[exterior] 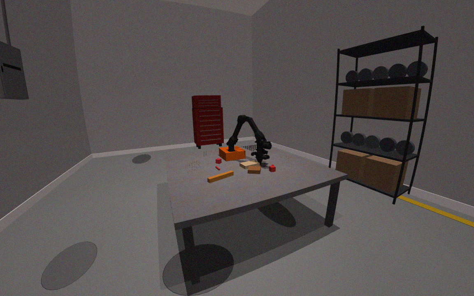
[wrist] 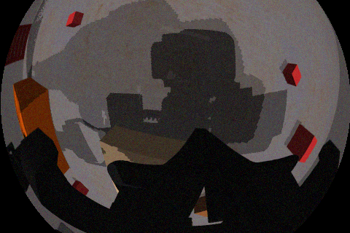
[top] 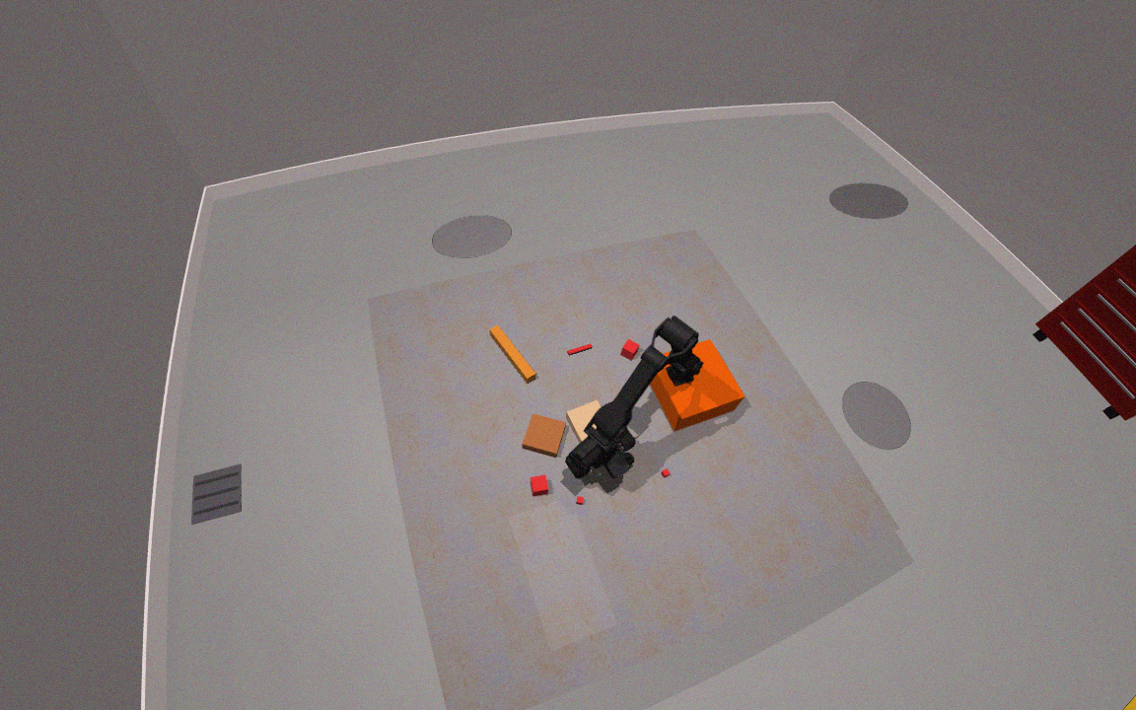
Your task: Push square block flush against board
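Towards the bench's (top: 483,600) (exterior: 261,200) left edge in the top view, well inside its corners, sits the brown square block (top: 543,435) (exterior: 254,170) (wrist: 201,203), flat, with the pale board (top: 585,416) (exterior: 247,165) (wrist: 146,147), as it appears, just beside it. A narrow gap separates them up top! And the gripper (top: 614,463) (exterior: 260,162) (wrist: 201,131), fingers together with nothing between them, is down behind the board. Contact? Cannot tell. The job looks like a low, gentle push towards that left edge, centred to avoid spin, until faces meet flush, then one edge trued up. Watch the larger red cube (top: 538,484) (exterior: 272,168) (wrist: 301,143) near the block's lower side! Beyond the block, the run to the left edge looks open; retreat straight up seems safest.
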Controlling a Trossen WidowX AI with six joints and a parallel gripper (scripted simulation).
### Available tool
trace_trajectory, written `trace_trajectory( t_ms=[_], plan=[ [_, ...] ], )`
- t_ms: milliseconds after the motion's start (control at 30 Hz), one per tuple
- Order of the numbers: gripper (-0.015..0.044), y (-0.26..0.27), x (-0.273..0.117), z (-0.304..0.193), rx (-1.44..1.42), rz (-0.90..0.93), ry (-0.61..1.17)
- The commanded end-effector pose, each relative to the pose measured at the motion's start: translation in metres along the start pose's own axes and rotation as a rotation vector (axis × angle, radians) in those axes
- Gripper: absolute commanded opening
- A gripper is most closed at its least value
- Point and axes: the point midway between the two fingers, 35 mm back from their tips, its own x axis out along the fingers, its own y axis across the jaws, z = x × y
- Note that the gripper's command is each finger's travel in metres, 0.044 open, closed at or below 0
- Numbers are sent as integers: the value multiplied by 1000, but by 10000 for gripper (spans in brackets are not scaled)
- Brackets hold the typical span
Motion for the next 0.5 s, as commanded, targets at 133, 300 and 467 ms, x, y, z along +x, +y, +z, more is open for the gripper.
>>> trace_trajectory(
  t_ms=[133, 300, 467],
  plan=[
    [0, 1, 1, -10, 2, 4, 9],
    [0, 1, 1, -13, 2, 4, 9],
    [0, 1, 1, -17, 2, 4, 9]
  ],
)
